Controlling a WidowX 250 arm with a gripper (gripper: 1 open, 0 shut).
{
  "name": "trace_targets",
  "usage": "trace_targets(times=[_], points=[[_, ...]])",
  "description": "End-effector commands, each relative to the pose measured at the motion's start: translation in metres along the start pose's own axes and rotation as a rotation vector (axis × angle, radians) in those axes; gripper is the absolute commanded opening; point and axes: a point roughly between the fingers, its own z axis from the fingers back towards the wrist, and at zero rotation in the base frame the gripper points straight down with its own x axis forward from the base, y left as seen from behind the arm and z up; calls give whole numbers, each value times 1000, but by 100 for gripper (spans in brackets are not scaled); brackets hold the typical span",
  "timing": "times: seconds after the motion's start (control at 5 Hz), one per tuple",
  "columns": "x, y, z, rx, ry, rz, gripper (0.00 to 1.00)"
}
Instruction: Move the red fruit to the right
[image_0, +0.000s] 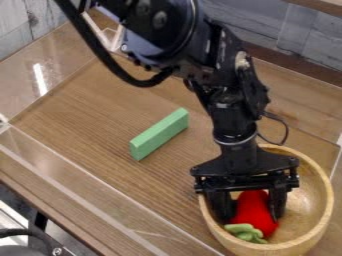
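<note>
Apparently a grasp is in hand: the gripper (247, 207) is closing around the strawberry (255, 214) at five o'clock; next, lift toward twelve.

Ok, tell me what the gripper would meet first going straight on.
Likely the red fruit, lying in the wooden bowl just below the gripper; the single view leaves the exact depth unclear.

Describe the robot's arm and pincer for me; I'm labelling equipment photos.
The robot arm is black, with round bolted joints and a thick, loose black cable looping alongside. Its pincer is black too, with a wide, angular bracket above the fingers.
</note>
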Motion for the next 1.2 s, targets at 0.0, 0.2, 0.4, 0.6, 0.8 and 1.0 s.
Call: trace_targets(times=[0.0, 0.2, 0.4, 0.6, 0.8, 1.0], points=[[-4, 12, -11, 38, 25, -18, 0], [-3, 9, -2, 28, 21, -17, 0], [-2, 5, 10, 10, 15, -12, 0], [-1, 0, 25, -10, 7, -7, 0], [-1, -4, 39, -29, 1, -5, 0], [2, -12, 60, -63, -12, 12, 0]])
